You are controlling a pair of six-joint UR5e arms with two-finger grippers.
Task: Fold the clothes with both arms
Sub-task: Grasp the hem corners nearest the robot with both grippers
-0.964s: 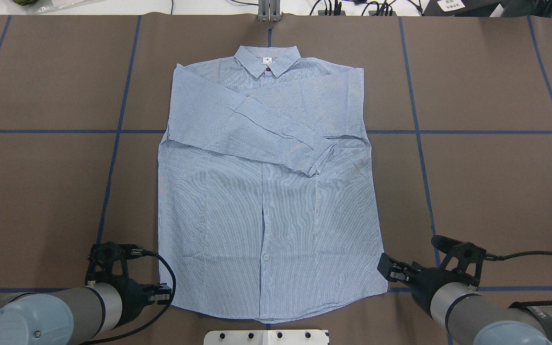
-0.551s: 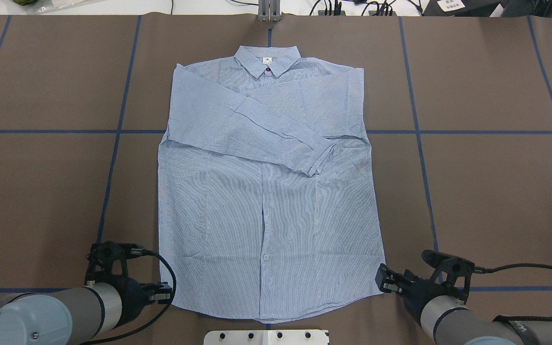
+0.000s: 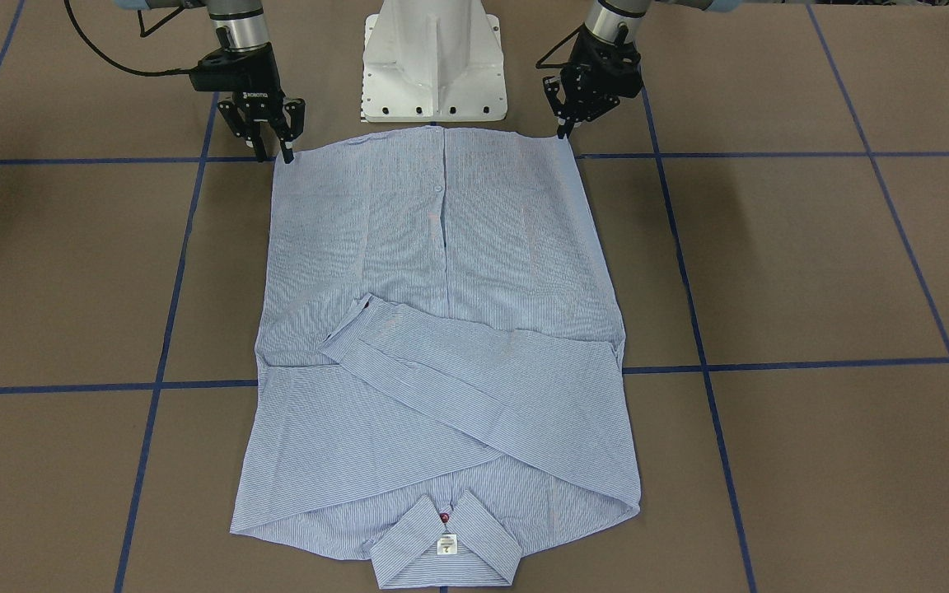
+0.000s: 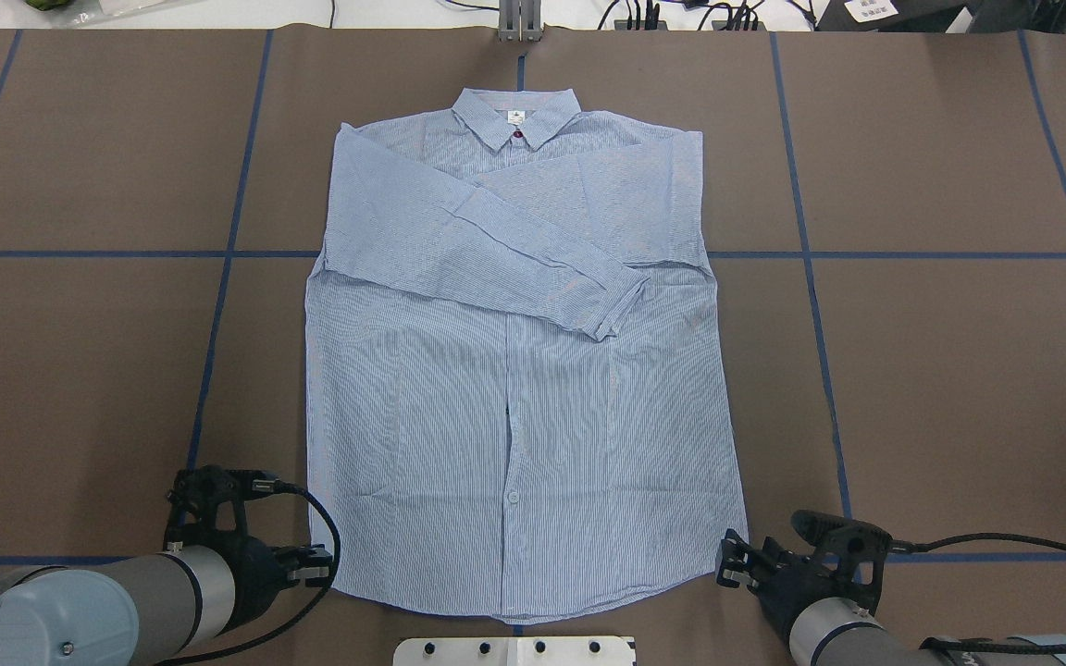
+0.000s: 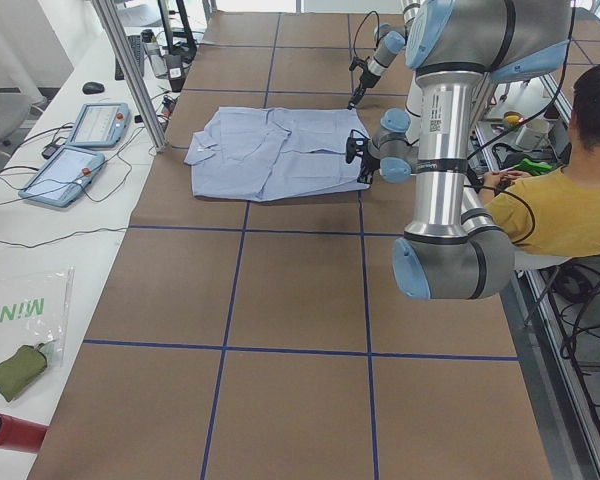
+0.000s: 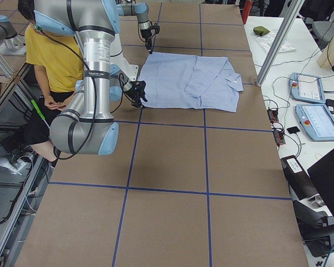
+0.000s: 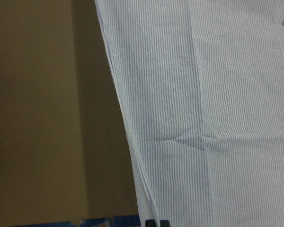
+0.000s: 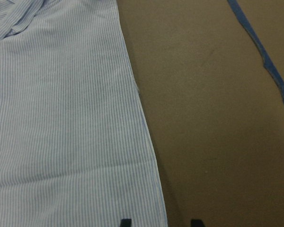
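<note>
The light blue striped shirt [image 4: 514, 370] lies flat on the brown table, collar at the far side, and both sleeves are folded across the chest. My left gripper [image 4: 318, 566] is at the near left hem corner. In the front-facing view [image 3: 562, 134] its fingers meet in one tip on the hem, so it is shut on the shirt. The left wrist view shows the shirt's edge [image 7: 217, 118]. My right gripper [image 4: 725, 562] is open at the near right hem corner. Its two fingertips [image 8: 125, 221] straddle the shirt's edge [image 8: 61, 118].
The white pedestal base [image 3: 433, 58] stands just behind the hem, between the arms. Blue tape lines [image 4: 218, 324] cross the table. A person in a yellow shirt [image 5: 560, 200] sits behind the robot. Control tablets [image 5: 80, 150] lie on the side table.
My right gripper has moved back toward the robot and slightly inward, down to the near right hem corner. The left arm and the shirt have not moved.
</note>
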